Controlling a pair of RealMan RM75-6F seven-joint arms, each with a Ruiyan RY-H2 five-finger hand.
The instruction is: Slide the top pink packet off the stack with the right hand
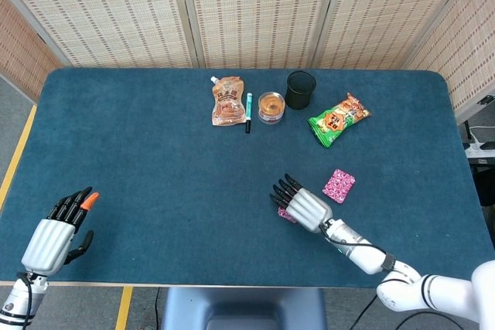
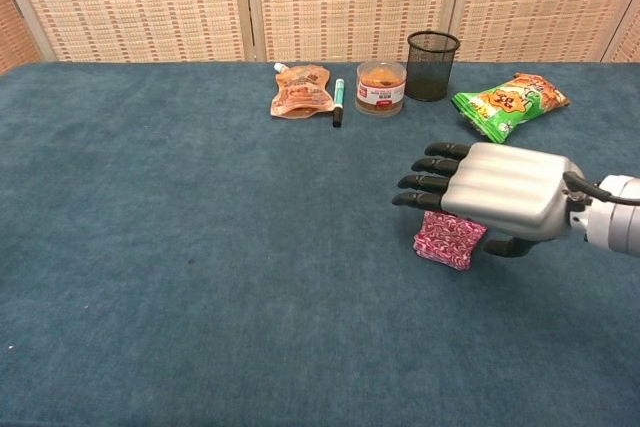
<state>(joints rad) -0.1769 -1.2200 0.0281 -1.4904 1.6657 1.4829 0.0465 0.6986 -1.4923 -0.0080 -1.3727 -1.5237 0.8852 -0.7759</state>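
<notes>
Two pink packets show: one pink packet (image 2: pixel 449 239) lies flat under the right hand (image 2: pixel 497 189), whose fingers are stretched out above it, released; the second packet (image 1: pixel 339 185) lies apart, up-right of that hand
</notes>
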